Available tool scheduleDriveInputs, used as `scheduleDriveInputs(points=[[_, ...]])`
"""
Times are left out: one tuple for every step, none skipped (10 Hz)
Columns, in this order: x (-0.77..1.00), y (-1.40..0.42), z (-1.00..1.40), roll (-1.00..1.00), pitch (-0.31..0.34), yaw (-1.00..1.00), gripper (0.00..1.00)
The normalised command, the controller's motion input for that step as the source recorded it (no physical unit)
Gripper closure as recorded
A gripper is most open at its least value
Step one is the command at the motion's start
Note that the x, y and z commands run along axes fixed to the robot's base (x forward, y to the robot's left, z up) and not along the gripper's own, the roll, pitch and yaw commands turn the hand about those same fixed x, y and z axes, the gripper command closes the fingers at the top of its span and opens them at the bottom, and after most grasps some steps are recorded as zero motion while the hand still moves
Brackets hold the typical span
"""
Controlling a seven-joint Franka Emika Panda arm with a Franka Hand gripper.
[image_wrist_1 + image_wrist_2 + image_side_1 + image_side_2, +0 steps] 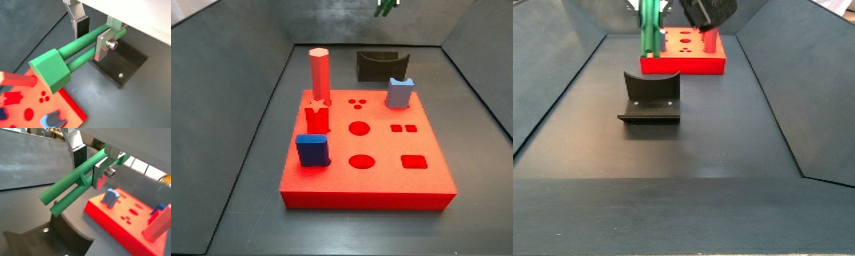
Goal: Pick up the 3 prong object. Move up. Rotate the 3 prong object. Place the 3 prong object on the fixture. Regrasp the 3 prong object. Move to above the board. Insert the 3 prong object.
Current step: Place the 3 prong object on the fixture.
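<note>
My gripper point(91, 35) is clamped on the 3 prong object point(73, 54), fingers point(104, 44) pinching its green prongs, holding it up in the air. Below it stands the fixture point(649, 98) on the floor. Farther back lies the board point(385, 150).

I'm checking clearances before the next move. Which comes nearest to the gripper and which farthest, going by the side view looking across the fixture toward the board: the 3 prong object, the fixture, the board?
The gripper is high at the top edge of that view.
1. 3 prong object: in the gripper, hanging down.
2. Fixture: on the floor, below the gripper.
3. Board: on the floor behind the fixture.
</note>
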Motion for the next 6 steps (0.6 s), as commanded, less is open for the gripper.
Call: scheduleDriveInputs(points=[[0.07,0.04,-0.01,-0.38,0.055,-0.13,1.00],[0.07,0.03,-0.01,-0.25,0.034,-0.12,1.00],[0.12,0.13,-1.00,-1.00,0.281,-0.06,1.00],[0.13,0.14,-1.00,-1.00,0.272,-0.07,1.00],[0.14,0.14,-1.00,-0.96,0.285,-0.12,1.00],[0.16,0.14,-1.00,-0.77,0.249,-0.17,1.00]])
